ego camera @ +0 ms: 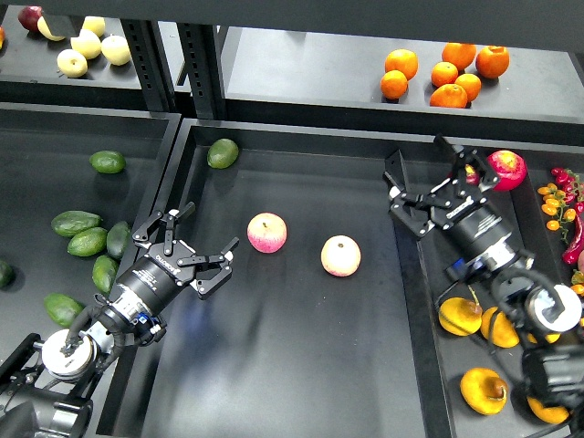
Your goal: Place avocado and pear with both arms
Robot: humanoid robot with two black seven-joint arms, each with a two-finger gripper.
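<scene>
Partly hidden: pear behind right arm; avocado unobstructed.

White lettering on both arms' wrists, too small to read, no other text

1. The avocado is smooth, dark green and long, tapering to one end. It lies on its side in the left bin, lengthwise left to right, at the top of a loose cluster of similar green fruit.

2. The pear is plump and yellow-orange with a brownish stem end. It lies in the right bin, touching a second yellow fruit to its right.
</scene>
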